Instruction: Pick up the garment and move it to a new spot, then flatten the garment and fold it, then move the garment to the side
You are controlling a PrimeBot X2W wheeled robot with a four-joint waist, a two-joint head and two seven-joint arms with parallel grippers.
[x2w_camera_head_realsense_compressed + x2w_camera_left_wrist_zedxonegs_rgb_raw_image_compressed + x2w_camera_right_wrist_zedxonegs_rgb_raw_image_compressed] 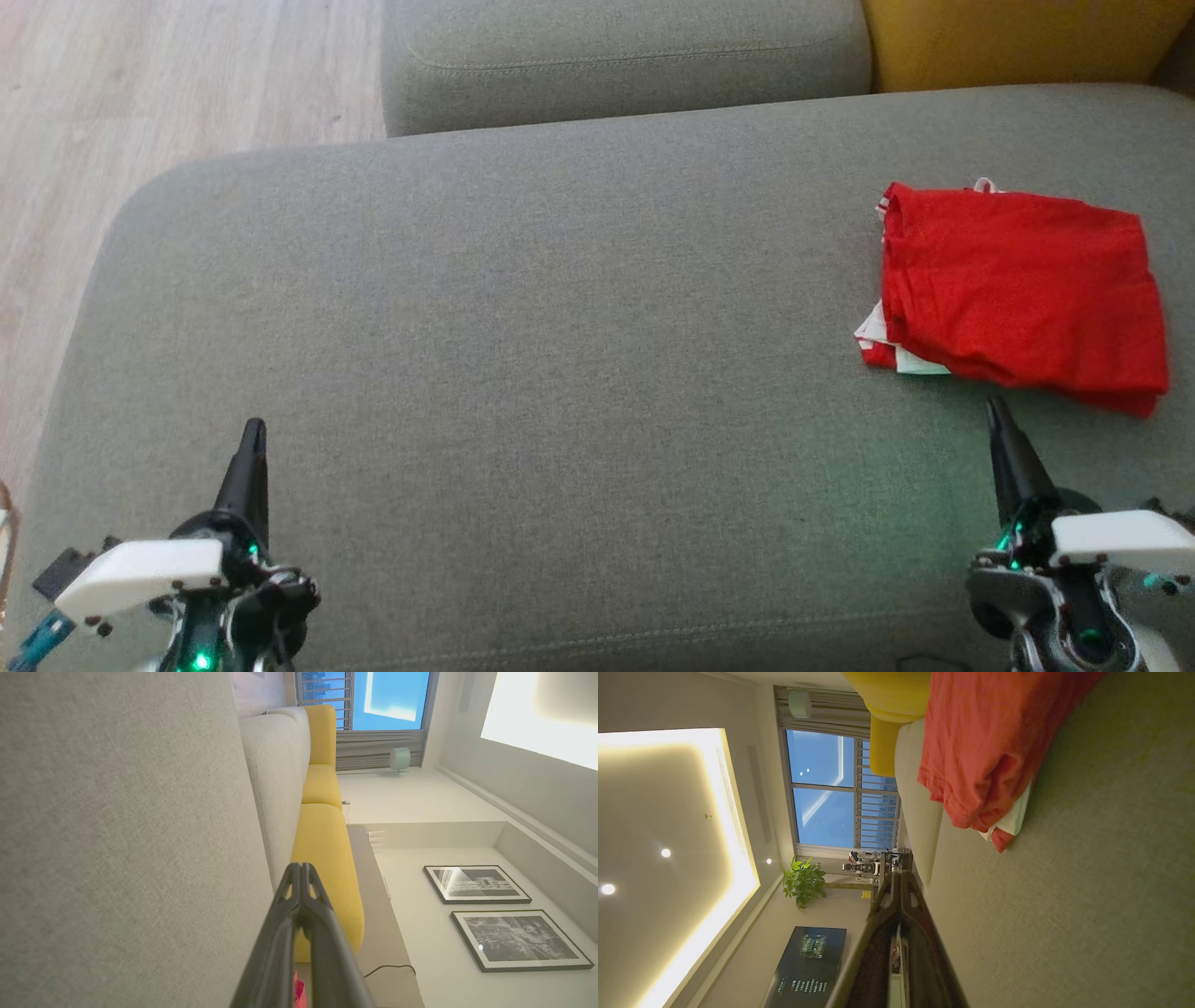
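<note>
Garment (1022, 289) lies folded on the grey cushion's (523, 308) right; the right gripper (997, 408), jaws closed and empty like the left gripper (254, 429), could snag its near edge.

1. head view: even, soft daylight on the grey cushion (560, 327); a faint green glow tints the fabric beside the right gripper (995, 405).
2. left wrist view: bright; the ceiling panel (537, 714) is blown out; the left gripper (300, 865) blurs near the lens.
3. right wrist view: dimmer, with a warm cove light (691, 737) and a blue window (822, 788); straight lines bow at the edges.
</note>
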